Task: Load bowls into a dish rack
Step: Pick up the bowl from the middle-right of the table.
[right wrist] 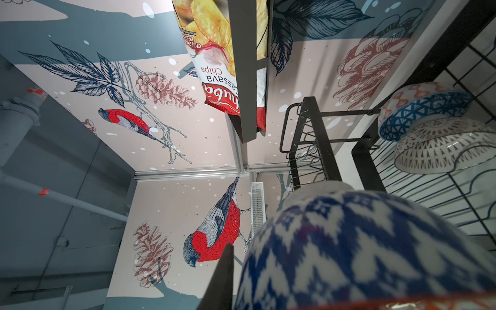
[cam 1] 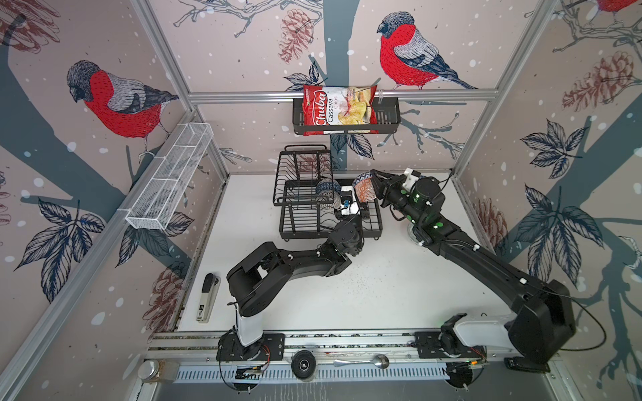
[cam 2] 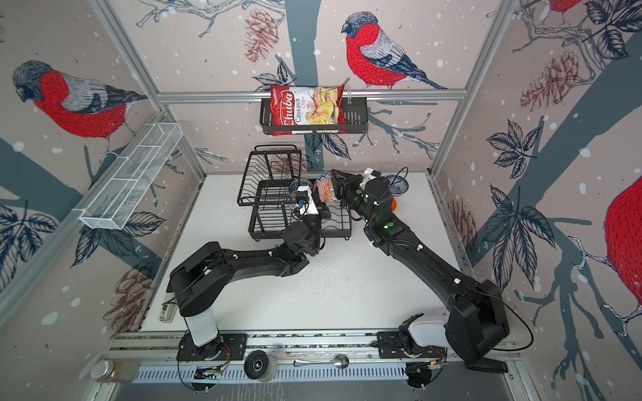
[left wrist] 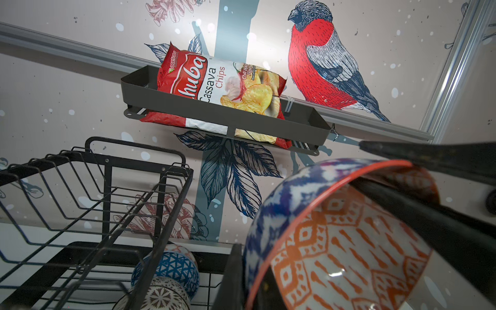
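While left tool [left wrist: 251, 281] pinches the red-orange bowl [cam 1: 364, 191] by its rim over the rack [cam 1: 288, 222] and right tool closes on it, a handover seems underway; next, one tool must let go.

Right claw [cam 2: 336, 183] closes on red-orange bowl [cam 2: 323, 191] over rack [cam 2: 265, 189].

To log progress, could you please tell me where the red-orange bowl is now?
In a top view the red-orange bowl is in the air over the right end of the dish rack, gripped by the left gripper, with the right gripper closing on it.
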You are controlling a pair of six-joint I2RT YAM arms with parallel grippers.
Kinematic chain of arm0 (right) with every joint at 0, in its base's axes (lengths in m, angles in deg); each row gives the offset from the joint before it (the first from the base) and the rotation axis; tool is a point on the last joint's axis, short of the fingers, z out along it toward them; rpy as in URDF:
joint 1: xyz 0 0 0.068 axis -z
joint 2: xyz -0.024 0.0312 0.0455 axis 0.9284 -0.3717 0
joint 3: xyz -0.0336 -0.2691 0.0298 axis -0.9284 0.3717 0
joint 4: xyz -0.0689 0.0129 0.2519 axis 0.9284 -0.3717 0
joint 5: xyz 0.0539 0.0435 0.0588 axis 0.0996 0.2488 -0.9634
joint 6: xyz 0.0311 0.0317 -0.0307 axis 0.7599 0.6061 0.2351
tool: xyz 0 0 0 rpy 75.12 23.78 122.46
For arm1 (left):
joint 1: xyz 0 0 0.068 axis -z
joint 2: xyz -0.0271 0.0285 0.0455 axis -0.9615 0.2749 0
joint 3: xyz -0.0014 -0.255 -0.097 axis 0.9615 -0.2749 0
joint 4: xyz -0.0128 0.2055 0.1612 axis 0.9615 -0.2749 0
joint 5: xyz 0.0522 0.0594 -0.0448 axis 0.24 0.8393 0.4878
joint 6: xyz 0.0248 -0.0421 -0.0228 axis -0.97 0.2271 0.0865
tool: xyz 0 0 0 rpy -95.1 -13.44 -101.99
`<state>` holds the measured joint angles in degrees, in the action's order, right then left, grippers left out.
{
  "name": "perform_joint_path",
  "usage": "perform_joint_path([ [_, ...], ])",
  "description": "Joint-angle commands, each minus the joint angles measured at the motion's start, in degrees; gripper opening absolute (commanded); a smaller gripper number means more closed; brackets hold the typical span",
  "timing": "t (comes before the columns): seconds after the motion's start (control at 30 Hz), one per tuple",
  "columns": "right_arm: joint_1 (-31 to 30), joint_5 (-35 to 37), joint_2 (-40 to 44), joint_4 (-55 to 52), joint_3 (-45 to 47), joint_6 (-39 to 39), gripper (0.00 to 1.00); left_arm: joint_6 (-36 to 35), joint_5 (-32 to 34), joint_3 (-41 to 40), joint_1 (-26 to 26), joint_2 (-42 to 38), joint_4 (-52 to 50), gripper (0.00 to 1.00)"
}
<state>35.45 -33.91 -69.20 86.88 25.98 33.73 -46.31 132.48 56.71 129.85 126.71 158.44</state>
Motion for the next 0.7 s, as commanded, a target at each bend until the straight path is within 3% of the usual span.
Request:
perform_joint_path([
  [0.0,0.29,4.94,0.59,2.75,0.28,-3.9,0.11,-2.83,1.15,0.25,0.24,0.0,4.92,0.0],
  [0.43,0.25,5.23,1.86,3.19,2.35,-4.34,0.01,-1.25,2.41,2.14,0.22,-0.15,-0.42,0.01],
  [0.67,0.3,5.39,2.04,3.53,3.05,-4.58,0.0,1.3,0.84,1.96,0.21,-1.06,-4.68,0.21],
])
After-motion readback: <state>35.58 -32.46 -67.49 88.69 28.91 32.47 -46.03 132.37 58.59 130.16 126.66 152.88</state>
